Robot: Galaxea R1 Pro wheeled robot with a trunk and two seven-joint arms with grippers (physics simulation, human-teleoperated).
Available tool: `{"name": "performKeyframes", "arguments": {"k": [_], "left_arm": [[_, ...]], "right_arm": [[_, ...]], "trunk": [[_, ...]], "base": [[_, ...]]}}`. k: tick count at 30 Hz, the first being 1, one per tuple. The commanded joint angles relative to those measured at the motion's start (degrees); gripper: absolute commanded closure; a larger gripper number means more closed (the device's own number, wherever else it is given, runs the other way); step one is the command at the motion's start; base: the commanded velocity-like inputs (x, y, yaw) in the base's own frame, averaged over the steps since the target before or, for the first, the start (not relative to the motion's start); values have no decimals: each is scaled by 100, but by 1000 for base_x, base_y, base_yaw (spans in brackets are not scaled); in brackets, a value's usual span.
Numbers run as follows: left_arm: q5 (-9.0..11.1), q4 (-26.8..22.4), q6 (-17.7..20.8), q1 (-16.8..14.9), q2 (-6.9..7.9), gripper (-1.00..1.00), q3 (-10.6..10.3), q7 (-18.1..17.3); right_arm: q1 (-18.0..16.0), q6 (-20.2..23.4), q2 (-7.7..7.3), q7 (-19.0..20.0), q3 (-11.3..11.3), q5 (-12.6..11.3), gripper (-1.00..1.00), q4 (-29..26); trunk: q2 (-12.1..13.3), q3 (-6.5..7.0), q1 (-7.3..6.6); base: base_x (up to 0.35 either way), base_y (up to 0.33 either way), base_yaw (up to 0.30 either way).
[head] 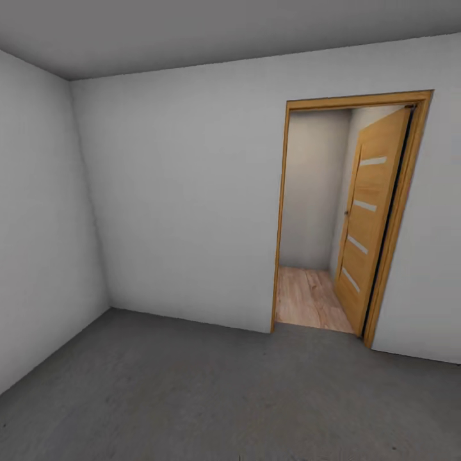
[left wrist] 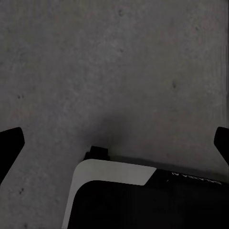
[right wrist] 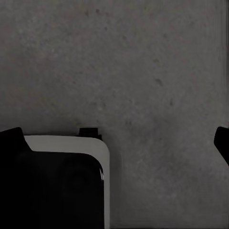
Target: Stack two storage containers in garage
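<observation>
The two storage containers are out of view. I stand in the garage, a bare room with plain white walls (head: 186, 211) and the rough dark grey concrete floor (head: 211, 397). My left gripper (left wrist: 114, 145) hangs open over the concrete, its black fingertips (left wrist: 10, 145) far apart with nothing between them. My right gripper (right wrist: 117, 143) is likewise open and empty above the floor (right wrist: 143, 71).
An open doorway (head: 320, 218) with an orange wood frame is in the far wall at the right; its door (head: 371, 224) is swung inward. Light wood plank floor (head: 307, 298) lies beyond it. My white-and-black base (left wrist: 114, 200) (right wrist: 57, 186) shows beneath both grippers.
</observation>
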Motion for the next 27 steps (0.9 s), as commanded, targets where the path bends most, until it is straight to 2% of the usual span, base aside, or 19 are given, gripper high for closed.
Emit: {"name": "performKeyframes", "arguments": {"k": [1, 27], "left_arm": [[43, 4, -18, -4, 1, -100, -21, -8], [41, 4, -18, -4, 1, -100, -21, -8]], "right_arm": [[-9, -33, 3, -3, 49, -51, -100, 19], [-10, -55, 1, -12, 41, -95, -100, 18]], "trunk": [[-7, -9, 1], [-7, -9, 1]], "base": [[0, 0, -286], [0, 0, -286]]}}
